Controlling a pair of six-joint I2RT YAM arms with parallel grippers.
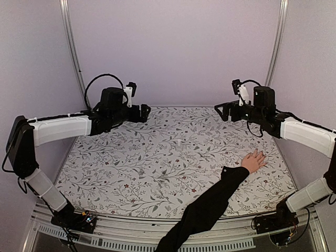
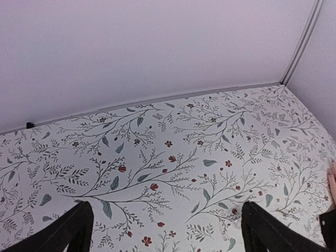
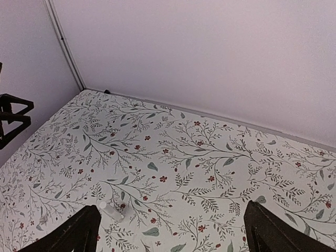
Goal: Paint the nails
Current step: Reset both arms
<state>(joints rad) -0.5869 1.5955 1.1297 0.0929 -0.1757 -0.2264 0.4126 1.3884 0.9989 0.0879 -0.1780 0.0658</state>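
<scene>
At the near edge, the long black sleeve (image 1: pixel 210 205) enters from the bottom and runs up and to the right across the white tabletop printed with leafy sprigs and small red flowers (image 1: pixel 131 157).

On the left, the black two-finger left gripper (image 1: pixel 146 112) hangs above the far left part of the table with its jaws spread wide and nothing between them. Its own wrist camera shows the two finger ends low in the view, far apart, over bare print (image 2: pixel 168 236).

Near the middle of the table sits a small pale translucent bottle with a white cap (image 1: pixel 179 142), apart from both grippers. The right wrist view catches it low and to the left (image 3: pixel 110 211) – upright or tipped, I cannot tell.

The black two-finger right gripper (image 1: pixel 219 111) hangs above the far right part, jaws also wide and empty.

Furthest right, the light-skinned human hand with spread fingers (image 1: pixel 254 160) lies flat on the table below the right arm – the nails (image 1: pixel 261 154) are at its fingertips, too small to make out.
</scene>
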